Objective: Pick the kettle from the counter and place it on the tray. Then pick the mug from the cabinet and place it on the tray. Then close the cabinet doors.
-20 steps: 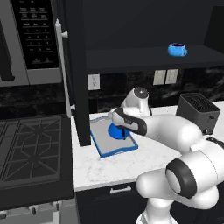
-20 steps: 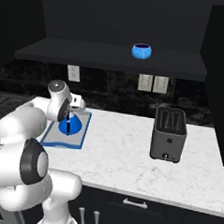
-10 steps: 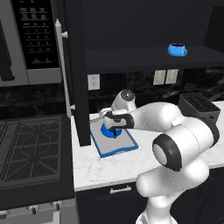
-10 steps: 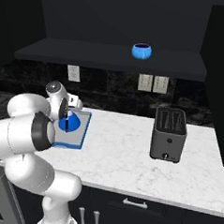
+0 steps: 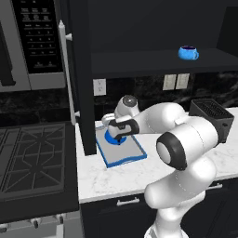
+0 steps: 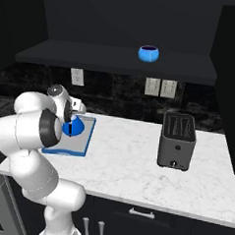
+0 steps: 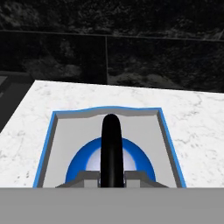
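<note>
gripper (image 7: 112,177) pinching kettle (image 7: 131,159) handle, kettle sitting over tray (image 7: 144,122) on table (image 6: 132,155), not released; mug (image 5: 188,53) waiting on cabinet shelf (image 5: 153,62), doors needing closing

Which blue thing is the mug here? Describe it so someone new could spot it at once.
Find the dark upper cabinet above the marble counter. On its open shelf, above the wall outlets, sits the mug, alone. It is squat and round with a dark inside, unlike the cone-shaped kettle with the black arched handle, down on the tray.
</note>
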Controlling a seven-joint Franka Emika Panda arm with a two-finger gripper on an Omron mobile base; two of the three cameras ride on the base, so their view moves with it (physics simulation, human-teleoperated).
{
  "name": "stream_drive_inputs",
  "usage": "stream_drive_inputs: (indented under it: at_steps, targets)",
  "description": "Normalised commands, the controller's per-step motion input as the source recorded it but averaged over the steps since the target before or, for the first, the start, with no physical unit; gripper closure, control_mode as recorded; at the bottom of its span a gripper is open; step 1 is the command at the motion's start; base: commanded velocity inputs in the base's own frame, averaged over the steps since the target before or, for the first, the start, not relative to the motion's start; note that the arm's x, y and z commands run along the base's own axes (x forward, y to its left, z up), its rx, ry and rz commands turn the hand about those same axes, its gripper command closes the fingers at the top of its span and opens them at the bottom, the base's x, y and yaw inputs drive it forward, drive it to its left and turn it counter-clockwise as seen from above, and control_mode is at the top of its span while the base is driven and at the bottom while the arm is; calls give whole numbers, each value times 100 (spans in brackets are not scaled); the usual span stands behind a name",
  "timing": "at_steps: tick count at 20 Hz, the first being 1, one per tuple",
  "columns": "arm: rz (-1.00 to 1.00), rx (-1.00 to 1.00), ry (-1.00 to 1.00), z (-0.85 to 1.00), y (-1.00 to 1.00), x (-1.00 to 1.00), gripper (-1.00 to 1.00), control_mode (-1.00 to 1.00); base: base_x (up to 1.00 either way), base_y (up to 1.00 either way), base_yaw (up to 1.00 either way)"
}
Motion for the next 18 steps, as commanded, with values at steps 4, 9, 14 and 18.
stream_drive_inputs:
  at_steps: [4, 9, 14, 18]
  targets:
    - [0, 0, 0, 0, 0, 0, 100, -100, 0, 0, 0]
    - [0, 0, 0, -16, 4, 5, 100, -100, 0, 0, 0]
    - [0, 0, -1, -21, 3, 11, 100, -100, 0, 0, 0]
    - [0, 0, 0, -2, 0, 0, -100, -100, 0, 0, 0]
